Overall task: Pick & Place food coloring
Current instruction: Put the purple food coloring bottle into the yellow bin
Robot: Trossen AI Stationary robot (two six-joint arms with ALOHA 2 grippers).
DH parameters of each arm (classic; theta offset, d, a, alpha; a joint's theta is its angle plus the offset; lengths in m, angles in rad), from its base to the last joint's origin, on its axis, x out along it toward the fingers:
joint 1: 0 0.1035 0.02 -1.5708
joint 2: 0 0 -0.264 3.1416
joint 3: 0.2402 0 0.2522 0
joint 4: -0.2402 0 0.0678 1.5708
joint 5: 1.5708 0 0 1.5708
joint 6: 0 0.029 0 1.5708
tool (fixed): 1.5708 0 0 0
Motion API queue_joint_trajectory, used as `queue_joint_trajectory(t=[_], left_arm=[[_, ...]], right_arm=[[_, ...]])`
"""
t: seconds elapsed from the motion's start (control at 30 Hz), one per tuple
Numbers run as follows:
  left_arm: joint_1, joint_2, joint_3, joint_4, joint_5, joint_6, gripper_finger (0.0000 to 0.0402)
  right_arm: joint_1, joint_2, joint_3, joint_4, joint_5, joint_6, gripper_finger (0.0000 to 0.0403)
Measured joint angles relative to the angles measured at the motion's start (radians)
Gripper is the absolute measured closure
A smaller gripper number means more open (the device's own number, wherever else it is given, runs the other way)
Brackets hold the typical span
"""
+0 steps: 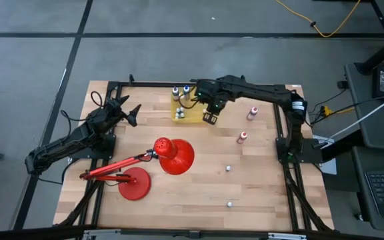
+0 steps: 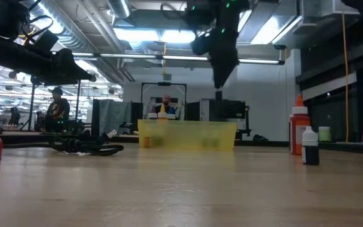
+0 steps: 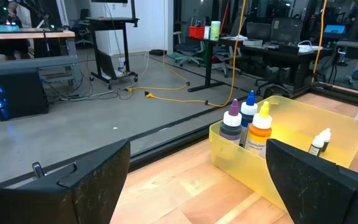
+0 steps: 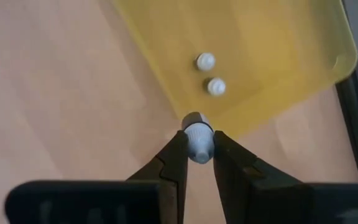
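Observation:
A translucent yellow bin (image 1: 195, 119) stands at the table's far middle. It holds three taller bottles (image 3: 248, 118) and small white-capped food coloring bottles (image 4: 215, 86). My right gripper (image 1: 210, 119) hangs above the bin's near right corner, shut on one small food coloring bottle (image 4: 197, 140). More small bottles stand on the table to the right (image 1: 252, 113) (image 1: 243, 137) and nearer (image 1: 229, 168) (image 1: 230, 204). My left gripper (image 1: 131, 111) waits open, left of the bin. My right gripper pinches the small bottle by its white cap (image 4: 197, 144) between the two fingertips (image 4: 178, 152), coming from above and pointing down. The bottle is lifted clear and hangs upright over the bin's edge (image 4: 241, 127). The cap hides only part of its body.
A red desk lamp (image 1: 159, 163) lies on the table's near left, its shade (image 1: 174, 155) close to the bin. A black frame (image 1: 282, 143) runs along the table's edges. In the low view, two bottles (image 2: 300, 129) (image 2: 309, 146) stand right of the bin (image 2: 186, 134).

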Motion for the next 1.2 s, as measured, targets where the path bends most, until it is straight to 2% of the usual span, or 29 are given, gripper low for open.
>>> queue_joint_trajectory(t=[0.3, 0.6, 0.8, 1.2], left_arm=[[0.0, 0.0, 0.0, 0.0, 0.0, 0.0, 0.0038], [0.0, 0.0, 0.0, 0.0, 0.0, 0.0, 0.0038], [0.0, 0.0, 0.0, 0.0, 0.0, 0.0, 0.0037], [0.0, 0.0, 0.0, 0.0, 0.0, 0.0, 0.0037]], right_arm=[[-0.062, 0.112, 0.0, 0.1, -0.03, -0.051, 0.0335], [-0.071, 0.195, -0.001, 0.109, -0.059, -0.073, 0.0334], [-0.071, 0.216, -0.006, 0.125, -0.06, -0.076, 0.0334], [-0.071, 0.216, -0.118, 0.247, -0.058, -0.092, 0.0334]])
